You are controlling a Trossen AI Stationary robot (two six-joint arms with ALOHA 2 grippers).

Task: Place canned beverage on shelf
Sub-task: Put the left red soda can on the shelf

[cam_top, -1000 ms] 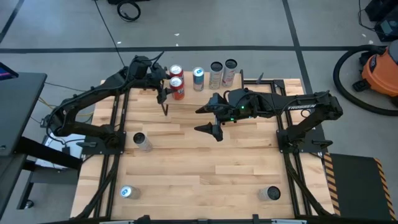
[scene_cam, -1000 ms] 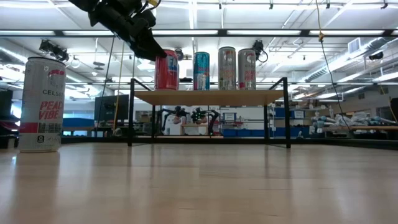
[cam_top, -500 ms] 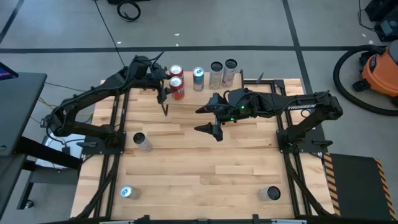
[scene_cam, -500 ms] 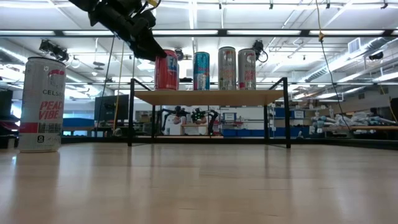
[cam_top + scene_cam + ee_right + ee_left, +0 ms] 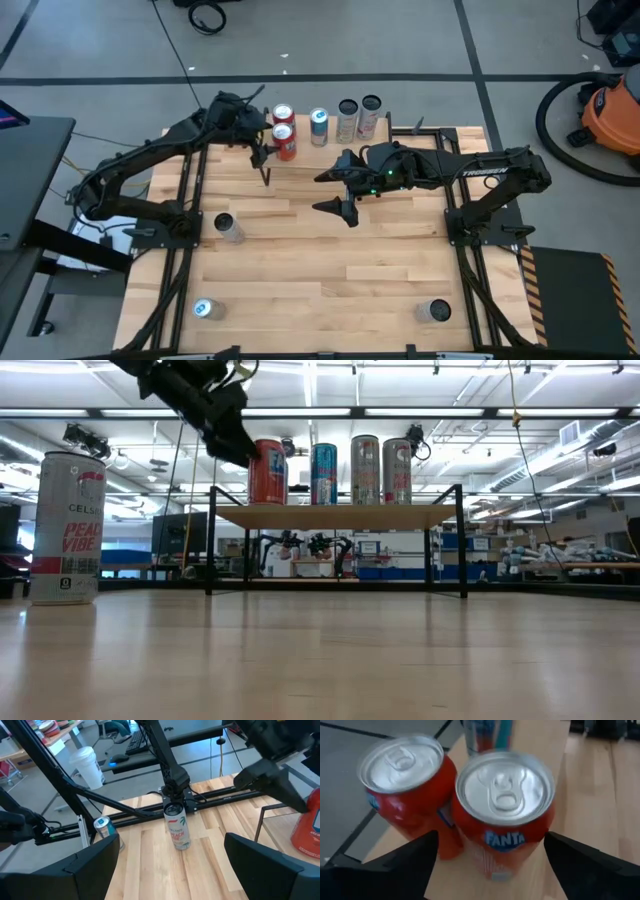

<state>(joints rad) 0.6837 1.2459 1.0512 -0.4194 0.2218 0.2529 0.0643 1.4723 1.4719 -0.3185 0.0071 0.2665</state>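
The shelf (image 5: 335,516), a light board on thin black legs, stands at the table's far side. On its left end an orange Fanta can (image 5: 505,810) (image 5: 286,144) stands upright on its base, with another red can (image 5: 405,785) close behind it. My left gripper (image 5: 491,839) (image 5: 265,148) is open. Its fingers stand on either side of the Fanta can, and a gap shows at each. My right gripper (image 5: 340,190) (image 5: 175,865) hangs open over the middle of the table with nothing between its fingers.
A blue can (image 5: 323,473) and two silver cans (image 5: 365,470) (image 5: 397,470) fill the shelf to the right of the red ones. Loose cans stand on the table at the left (image 5: 228,227), the near left (image 5: 203,310) and the near right (image 5: 435,312).
My left gripper has opened and let go of the Fanta can. In the low view its fingers are still by the can's side. The can stays upright on the shelf.
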